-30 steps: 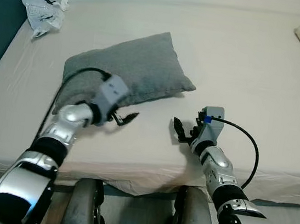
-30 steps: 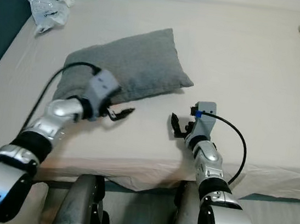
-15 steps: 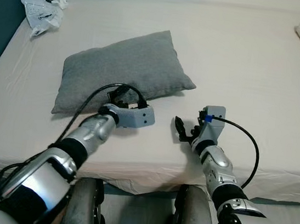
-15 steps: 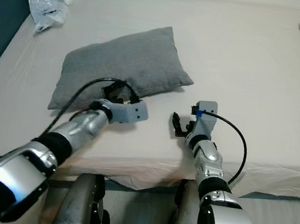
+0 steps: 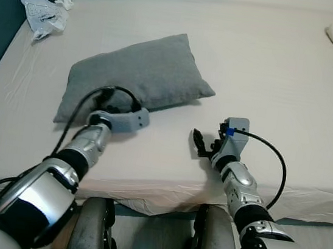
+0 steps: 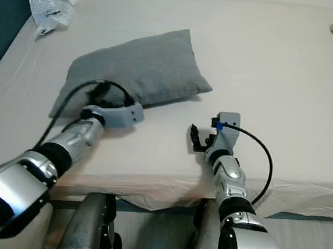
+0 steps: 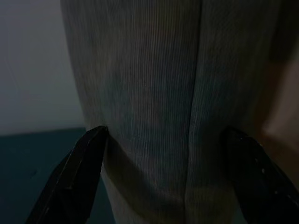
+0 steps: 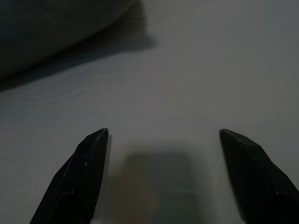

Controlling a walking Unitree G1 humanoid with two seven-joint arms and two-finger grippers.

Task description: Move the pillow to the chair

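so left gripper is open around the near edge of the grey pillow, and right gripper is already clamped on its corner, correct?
Not quite. The right gripper is open and hovers above the bed sheet, apart from the grey pillow; the right wrist view shows bare sheet between its fingers. The left part holds: the left gripper is open around the pillow's near edge, as the left wrist view shows.

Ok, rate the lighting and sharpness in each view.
Eye views: evenly lit and sharp, soft shadow under the grey pillow on the bed. Left wrist view: dim, pillow fabric close and soft between the left gripper fingers. Right wrist view: dark, right gripper above its own shadow on the sheet.
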